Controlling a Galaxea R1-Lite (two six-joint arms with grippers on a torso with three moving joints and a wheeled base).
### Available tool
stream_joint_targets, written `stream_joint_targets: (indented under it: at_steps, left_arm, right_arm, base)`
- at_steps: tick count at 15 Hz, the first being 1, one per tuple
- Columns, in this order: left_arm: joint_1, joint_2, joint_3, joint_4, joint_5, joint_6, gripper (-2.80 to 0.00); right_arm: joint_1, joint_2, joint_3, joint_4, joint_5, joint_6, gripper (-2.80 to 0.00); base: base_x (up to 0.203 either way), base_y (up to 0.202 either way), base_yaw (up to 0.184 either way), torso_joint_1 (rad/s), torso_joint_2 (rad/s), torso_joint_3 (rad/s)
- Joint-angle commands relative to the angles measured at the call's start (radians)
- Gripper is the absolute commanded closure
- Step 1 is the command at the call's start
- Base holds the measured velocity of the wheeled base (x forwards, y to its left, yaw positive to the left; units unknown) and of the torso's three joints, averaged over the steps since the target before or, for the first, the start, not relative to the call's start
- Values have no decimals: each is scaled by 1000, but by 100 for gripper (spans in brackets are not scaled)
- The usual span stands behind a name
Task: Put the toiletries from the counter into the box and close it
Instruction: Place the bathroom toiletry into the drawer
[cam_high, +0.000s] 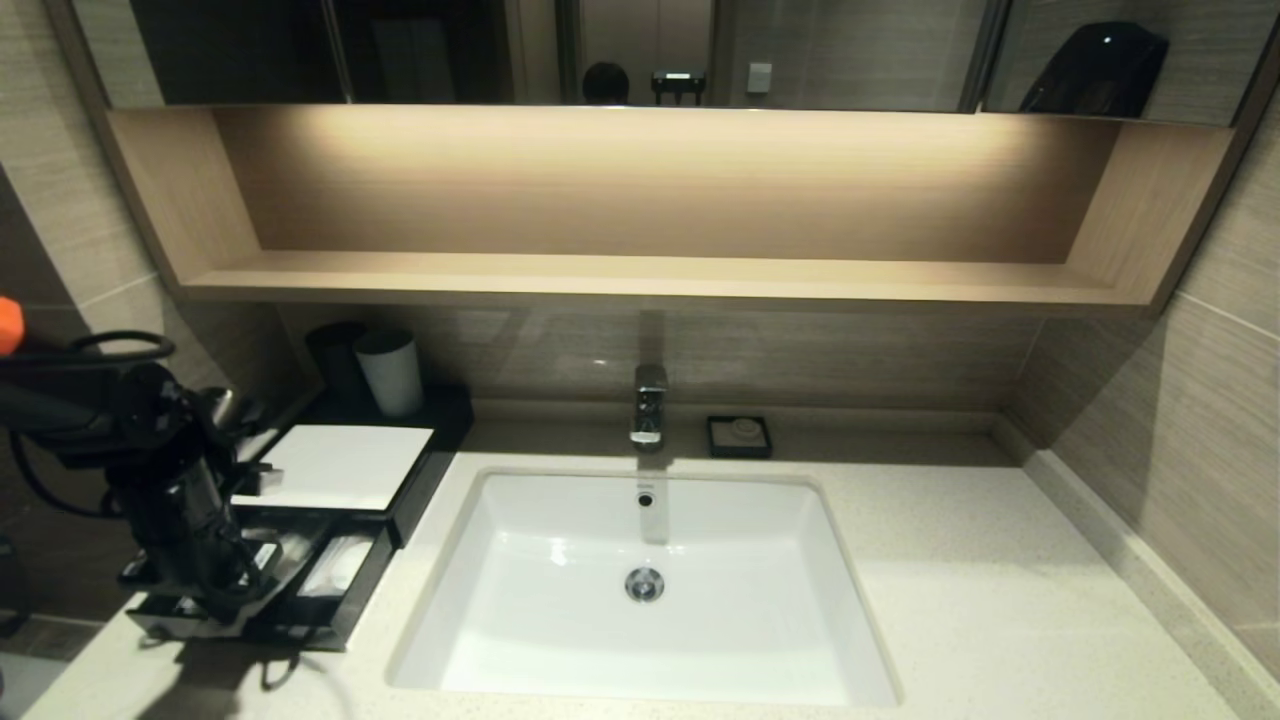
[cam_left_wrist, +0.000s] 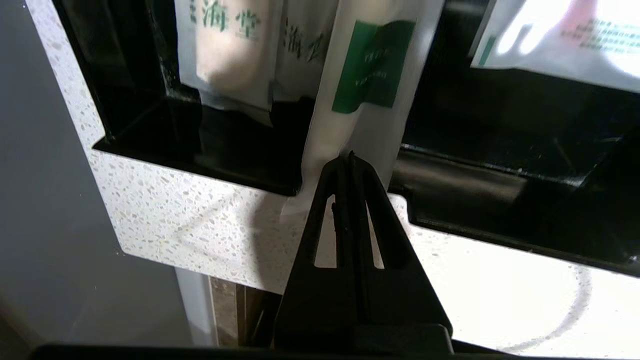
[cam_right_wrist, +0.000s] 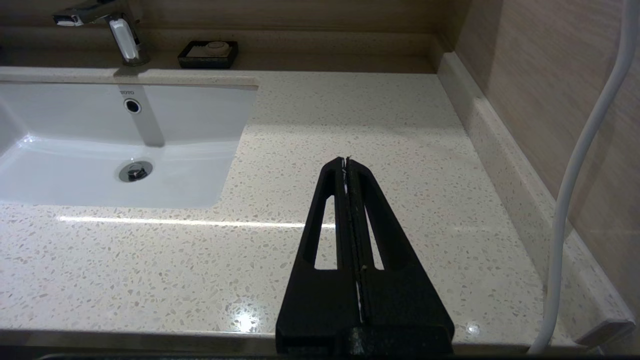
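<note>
One hand shows in the head view. At far left the left hand (cam_high: 215, 590) hangs over the open drawer of the box (cam_high: 340, 470), pointing down from a bent arm. Only its wrist view shows the grip: fingers pinched flat on the end of one slim packet (cam_left_wrist: 365, 100) with a green label, which lies over the drawer's front wall onto the counter (cam_left_wrist: 200, 215). At least two more packets (cam_left_wrist: 225, 50) lie inside the drawer. Two cups stand behind the box. Rightward, the right hand (cam_right_wrist: 347, 162), fingers pressed together and empty, hovers over bare counter beside the sink (cam_right_wrist: 100, 145).
</note>
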Motion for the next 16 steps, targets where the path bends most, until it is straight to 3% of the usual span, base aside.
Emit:
stream_joint_targets:
  at_steps: [1,16]
  left_arm:
    - [-7,17,-26,4,3,-2,0]
    - [-41,60,-96,-20,3,-32,0]
  right_arm:
    - [0,-2,0,0,0,0,0]
    - [0,-2,0,0,0,0,0]
  base:
    - [0,0,0,0,0,0]
    - [0,0,0,0,0,0]
